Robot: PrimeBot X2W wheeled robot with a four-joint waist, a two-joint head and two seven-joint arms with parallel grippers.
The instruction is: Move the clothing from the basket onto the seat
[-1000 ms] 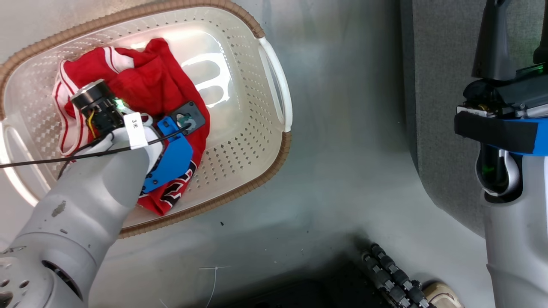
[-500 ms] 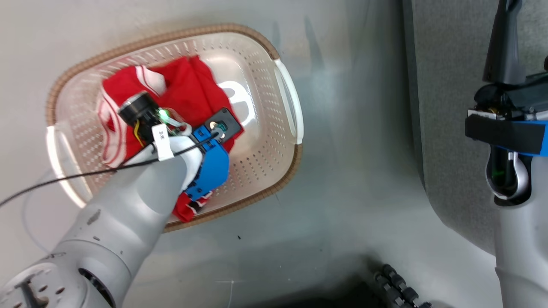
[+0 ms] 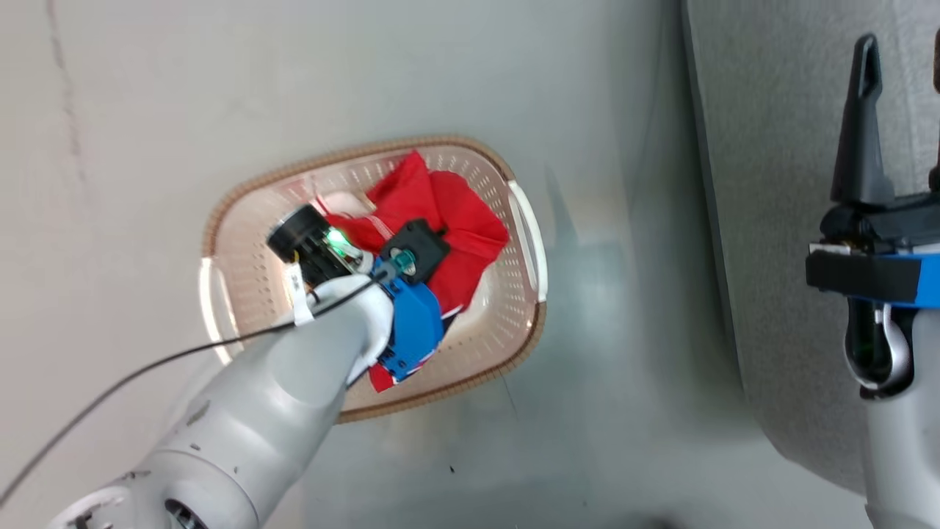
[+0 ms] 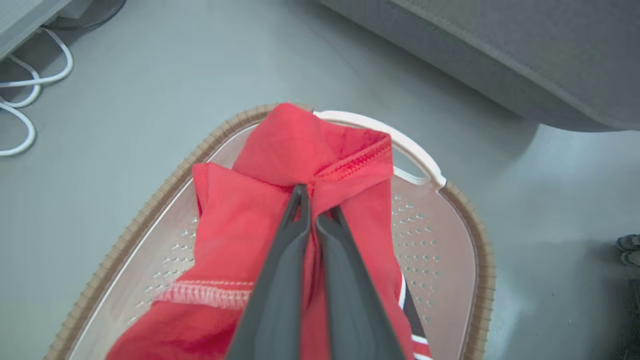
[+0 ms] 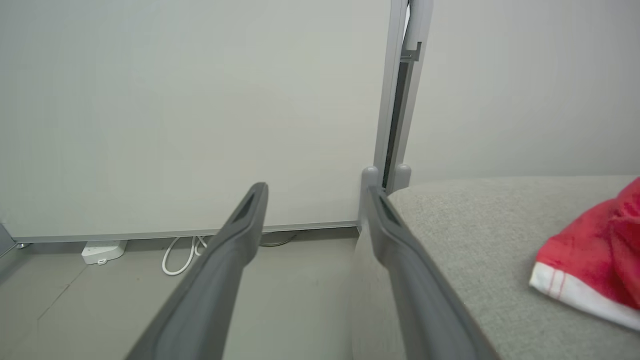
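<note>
At the far left the grey floor (image 3: 147, 110) lies bare around the basket (image 3: 250, 272), which stands on it well apart from the seat (image 3: 778, 220). The left arm (image 3: 279, 397) reaches in over the basket from the lower left. In the left wrist view the left gripper (image 4: 312, 200) has its two dark fingers pressed together on a fold of the red clothing (image 4: 235, 215), pinching it near a stitched hem. The cloth gathers to a peak at the fingertips and drapes down inside the basket; a white stitched band and a striped edge show lower down. From the head view the clothing (image 3: 455, 220) sits toward the right half of the basket, near the white handle.

Further right, the right gripper (image 3: 903, 73) hangs over the seat's edge with its fingers spread wide and nothing between them. In the right wrist view another red garment (image 5: 595, 250) with white trim lies on the seat (image 5: 475, 235), to the right of the parted fingers.
</note>
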